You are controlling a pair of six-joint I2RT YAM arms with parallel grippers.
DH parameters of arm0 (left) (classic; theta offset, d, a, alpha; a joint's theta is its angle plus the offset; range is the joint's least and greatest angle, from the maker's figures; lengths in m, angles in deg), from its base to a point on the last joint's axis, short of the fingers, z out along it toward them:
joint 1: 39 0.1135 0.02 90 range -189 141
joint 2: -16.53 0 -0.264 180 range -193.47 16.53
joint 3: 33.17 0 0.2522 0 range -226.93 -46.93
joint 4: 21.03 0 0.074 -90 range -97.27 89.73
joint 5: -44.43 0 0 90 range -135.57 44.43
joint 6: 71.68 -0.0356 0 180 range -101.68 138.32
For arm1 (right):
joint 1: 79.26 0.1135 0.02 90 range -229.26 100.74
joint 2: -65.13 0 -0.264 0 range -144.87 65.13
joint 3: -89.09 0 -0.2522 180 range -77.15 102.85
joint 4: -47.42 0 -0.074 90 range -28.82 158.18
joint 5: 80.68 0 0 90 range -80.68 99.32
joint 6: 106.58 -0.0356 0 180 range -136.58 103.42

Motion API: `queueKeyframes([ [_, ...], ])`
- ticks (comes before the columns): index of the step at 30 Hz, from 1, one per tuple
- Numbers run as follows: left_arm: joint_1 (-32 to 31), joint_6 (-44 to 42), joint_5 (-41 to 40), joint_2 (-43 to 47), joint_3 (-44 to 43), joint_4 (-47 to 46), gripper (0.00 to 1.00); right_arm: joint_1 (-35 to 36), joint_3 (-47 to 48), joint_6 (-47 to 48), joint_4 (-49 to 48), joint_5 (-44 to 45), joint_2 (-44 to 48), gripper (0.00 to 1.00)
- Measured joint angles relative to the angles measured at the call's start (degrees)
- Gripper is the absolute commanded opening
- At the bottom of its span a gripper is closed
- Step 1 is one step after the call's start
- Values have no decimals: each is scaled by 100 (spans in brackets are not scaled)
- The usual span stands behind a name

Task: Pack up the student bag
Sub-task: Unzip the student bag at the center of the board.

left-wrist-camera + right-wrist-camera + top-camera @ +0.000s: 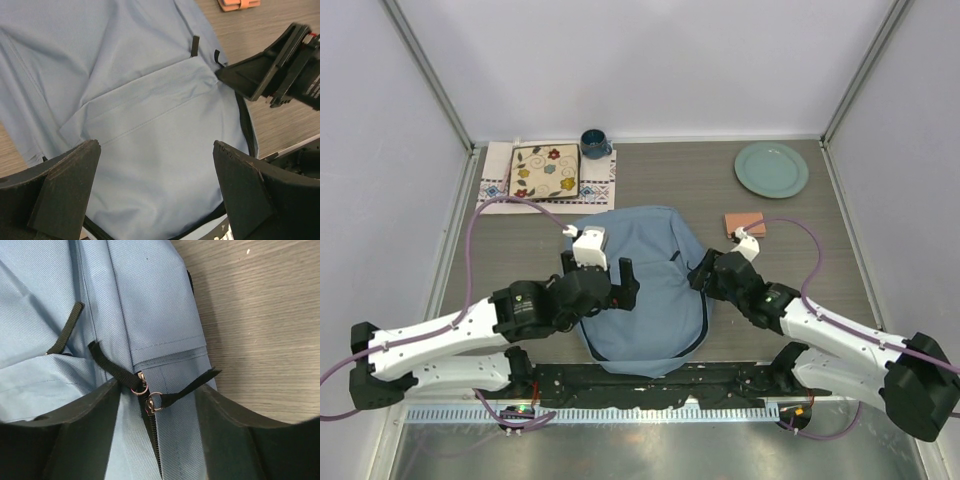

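The student bag lay flat in the middle of the table, close to the 6 o'clock edge. The left gripper hung over the bag's 9 o'clock side with its jaws wide apart and nothing in them. The right gripper was at the bag's 3 o'clock edge. Its jaws were apart too, and the two zipper pulls sat between them, not pinched. A green plate lay at 1 o'clock from the bag, and a dark mug at 11 o'clock.
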State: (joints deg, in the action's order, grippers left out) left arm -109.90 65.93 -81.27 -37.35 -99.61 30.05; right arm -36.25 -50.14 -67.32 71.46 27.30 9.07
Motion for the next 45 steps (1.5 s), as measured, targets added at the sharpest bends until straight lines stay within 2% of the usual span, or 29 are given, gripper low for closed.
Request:
queueKeyframes([
  [3,103,-87,31,-186,-295,31,100,-7,-9,2,-44,-46,-20,36],
  [4,166,-162,63,-323,-439,35,100,-7,-33,-9,-122,-68,7,24],
  [7,372,-372,216,-802,-796,26,100,-4,-210,-74,-363,-133,225,14],
  [14,973,-1117,990,-2247,-1849,28,100,-4,-815,-398,-741,-225,844,11],
  [20,1064,-1867,1381,-3768,-3473,195,98,-7,-892,-522,-833,-225,887,10],
  [23,1064,-2162,1504,-4275,-3853,317,97,-7,-892,-544,-841,-225,887,10],
  [31,1064,-2841,1858,-4804,-3936,671,93,-7,-896,-603,-837,-225,938,9],
  [45,1064,-3338,1941,-5250,-3797,302,84,-4,-925,-645,-793,-238,1169,8],
])
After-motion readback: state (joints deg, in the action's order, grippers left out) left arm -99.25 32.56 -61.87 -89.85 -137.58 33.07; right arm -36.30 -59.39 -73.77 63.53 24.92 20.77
